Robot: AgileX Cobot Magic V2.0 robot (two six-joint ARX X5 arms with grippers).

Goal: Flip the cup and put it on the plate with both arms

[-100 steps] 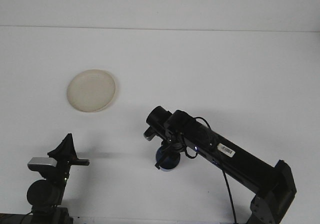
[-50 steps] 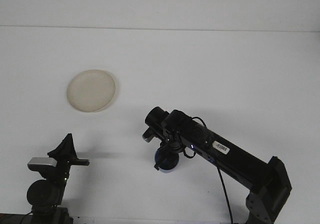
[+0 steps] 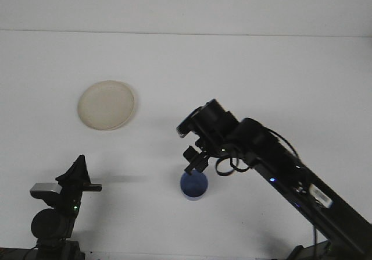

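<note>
As the front view shows it, findings are recorded by item below.

Progress: the cup (image 3: 193, 185) stands on the table (image 3: 261, 79) with its opening facing up, so the flip appears, in my judgement, done or nearly done; the placing is not done.
Remaining: carrying the cup to the plate (image 3: 107, 105) and setting it down there. Since the task names both arms, a handover to the left arm seems likely.
Right gripper (image 3: 194, 164): tilted downward, directly above the cup's rim, touching or clear of it, which cannot be told. Its fingers are parted, not clamped on the rim; they are small and dark against the cup.
Left gripper (image 3: 75, 173): low and to the far left of the right gripper, well apart from the cup, holding nothing; its dark fingers come to a point, though the gap between them cannot be judged.
Cup location: below the right gripper, toward the near edge of the table.
Cup appearance: small, round, blue, with a darker interior and lighter rim; upright, seemingly empty.
Plate: pale, round, shallow, bare; up and well to the left of the right gripper, beyond the left gripper.
</note>
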